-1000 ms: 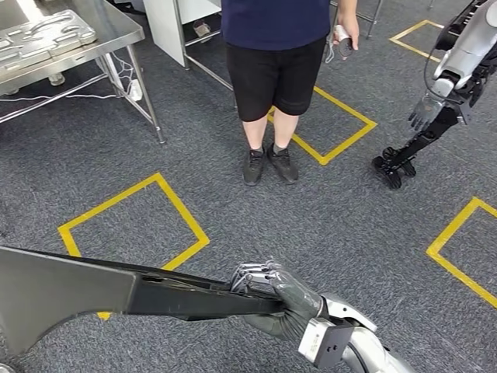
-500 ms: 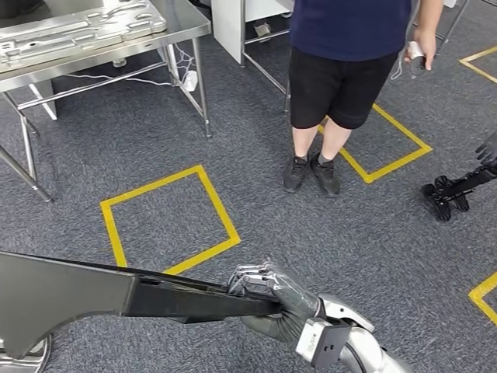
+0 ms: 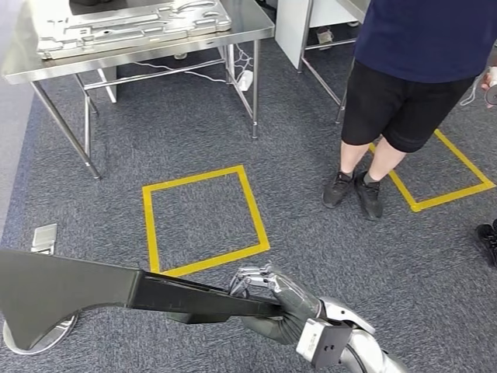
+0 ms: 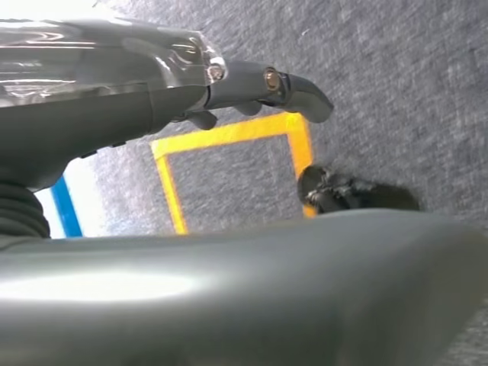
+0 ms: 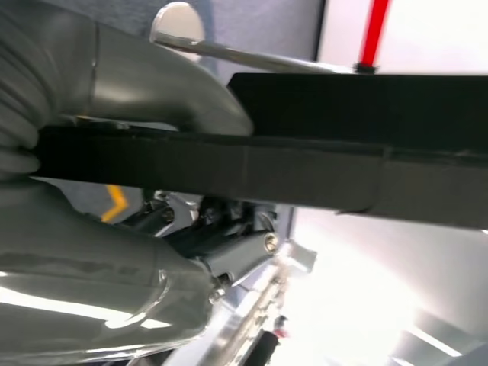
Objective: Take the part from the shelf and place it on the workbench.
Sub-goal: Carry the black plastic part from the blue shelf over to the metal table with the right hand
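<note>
Grey carpet [image 3: 193,132] marked with yellow tape squares [image 3: 202,221] is covering the floor, and a steel workbench [image 3: 246,31] is standing at the far side with a flat metal panel [image 3: 126,27] lying on it. A person [image 3: 410,70] in dark shorts is standing to the right, near a second yellow square.

The right hand [image 3: 276,299] is gripping the part [image 3: 82,291], a long dark sheet-metal piece, at its narrow end. The part's long axis is running roughly level across the lower head view, its broad grey end pointing toward the robot's left and reaching past the picture's edge. No label or writing is legible on it.

In the right wrist view the part [image 5: 287,168] is sitting edge-on between the thumb [image 5: 144,84] on one face and the fingers [image 5: 230,252] curled against the other, so the right hand is clamping it.

In the left wrist view the left hand [image 4: 172,84] is open and empty over the floor.
</note>
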Motion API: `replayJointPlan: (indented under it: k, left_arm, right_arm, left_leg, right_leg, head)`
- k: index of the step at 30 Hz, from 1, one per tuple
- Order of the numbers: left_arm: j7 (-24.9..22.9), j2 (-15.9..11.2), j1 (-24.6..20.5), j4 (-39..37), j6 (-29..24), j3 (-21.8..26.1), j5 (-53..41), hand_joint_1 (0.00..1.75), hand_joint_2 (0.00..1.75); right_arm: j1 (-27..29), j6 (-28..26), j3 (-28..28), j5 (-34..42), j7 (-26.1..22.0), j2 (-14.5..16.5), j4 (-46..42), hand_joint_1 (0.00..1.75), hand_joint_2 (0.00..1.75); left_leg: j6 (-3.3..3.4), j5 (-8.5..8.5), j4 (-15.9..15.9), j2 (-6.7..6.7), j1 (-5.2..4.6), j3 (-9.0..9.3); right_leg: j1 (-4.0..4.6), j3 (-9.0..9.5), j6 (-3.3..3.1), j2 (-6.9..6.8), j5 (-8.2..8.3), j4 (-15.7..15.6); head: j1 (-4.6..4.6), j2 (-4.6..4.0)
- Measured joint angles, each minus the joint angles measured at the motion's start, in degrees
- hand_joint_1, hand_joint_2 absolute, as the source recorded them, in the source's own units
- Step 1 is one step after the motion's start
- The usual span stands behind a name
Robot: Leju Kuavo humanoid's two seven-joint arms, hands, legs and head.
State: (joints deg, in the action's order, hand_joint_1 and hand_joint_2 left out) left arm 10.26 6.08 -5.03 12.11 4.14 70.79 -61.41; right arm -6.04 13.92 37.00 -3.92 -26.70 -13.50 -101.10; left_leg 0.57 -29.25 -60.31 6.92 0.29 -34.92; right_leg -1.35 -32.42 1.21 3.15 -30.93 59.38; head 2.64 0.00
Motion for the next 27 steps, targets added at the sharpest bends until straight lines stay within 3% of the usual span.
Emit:
replayJointPlan:
  k: [2,4,6,7,8,10,12,19,27]
  left_arm:
    - [-0.05,-0.05,0.02,-0.01,-0.04,0.00,0.01,0.00,1.75]
    - [-0.05,-0.01,-0.26,-0.02,-0.05,0.00,0.02,0.00,1.75]
    - [-0.02,-0.01,-0.30,-0.02,-0.05,0.00,0.05,0.00,1.75]
    - [0.00,-0.01,-0.21,-0.02,-0.05,0.00,0.08,0.00,1.75]
    - [0.02,-0.01,-0.10,-0.02,-0.05,0.01,0.12,0.00,1.75]
    - [0.12,-0.03,0.03,-0.02,-0.04,0.03,0.25,0.00,1.75]
    - [0.27,-0.03,0.04,-0.02,-0.01,0.07,0.44,0.00,1.75]
    - [1.09,0.00,-0.08,-0.02,0.15,0.17,1.24,0.00,1.75]
    - [1.92,-0.01,-0.23,-0.02,1.35,1.63,4.03,0.00,1.75]
  right_arm:
    - [0.00,0.01,0.00,0.03,-0.03,0.22,-0.04,1.75,1.75]
    - [0.17,0.07,0.00,0.04,-0.06,0.31,-0.05,1.75,1.75]
    - [0.31,0.19,0.01,0.02,-0.06,0.31,-0.01,1.75,1.75]
    - [0.34,0.25,0.01,0.00,-0.05,0.32,0.01,1.75,1.75]
    - [0.33,0.29,0.01,-0.01,-0.05,0.32,0.01,1.75,1.75]
    - [0.21,0.41,0.01,-0.05,-0.08,0.33,-0.01,1.75,1.75]
    - [0.03,0.52,0.03,-0.09,-0.16,0.34,0.00,1.75,1.75]
    - [-0.33,1.08,0.09,-0.14,-0.26,0.34,0.01,1.75,1.75]
    - [-0.45,0.92,0.15,-1.04,-0.64,0.34,-0.08,1.75,1.75]
  left_leg:
    - [-0.65,-1.63,-2.43,-2.63,-0.11,-1.11]
    - [-1.32,-4.98,-9.27,-5.54,0.05,-4.50]
    - [-1.79,-6.74,-15.27,-6.23,0.36,-7.60]
    - [-1.91,-6.05,-15.41,-6.35,0.48,-7.75]
    - [-1.94,-4.31,-13.08,-6.50,0.58,-6.64]
    - [-1.71,-0.55,-5.44,-7.05,0.58,-2.81]
    - [-1.23,0.67,-0.84,-7.56,0.45,-0.57]
    - [-0.26,-0.04,-0.28,-7.71,0.24,-0.16]
    - [-0.05,-0.17,-0.33,-7.71,0.17,-0.05]
  right_leg:
    - [-0.24,0.38,-0.64,-1.55,-0.04,-0.26]
    - [-0.21,0.66,-1.00,-3.35,-0.35,-0.29]
    - [-0.18,0.95,-0.94,-5.00,-0.72,-0.28]
    - [-0.20,1.19,-0.79,-5.56,-0.92,-0.27]
    - [-0.22,1.52,-0.60,-6.01,-1.17,-0.27]
    - [-0.21,2.17,-0.16,-6.68,-1.70,-0.27]
    - [0.04,2.32,0.08,-7.02,-2.08,-0.10]
    - [0.19,3.00,0.25,-6.97,-2.01,-1.08]
    - [0.15,3.19,0.99,-6.95,-1.86,-1.44]
  head:
    - [0.06,0.00]
    - [0.10,0.00]
    - [0.09,0.00]
    - [0.09,0.00]
    - [0.09,0.00]
    - [0.10,0.00]
    - [0.07,0.00]
    - [0.04,0.00]
    - [0.05,0.00]
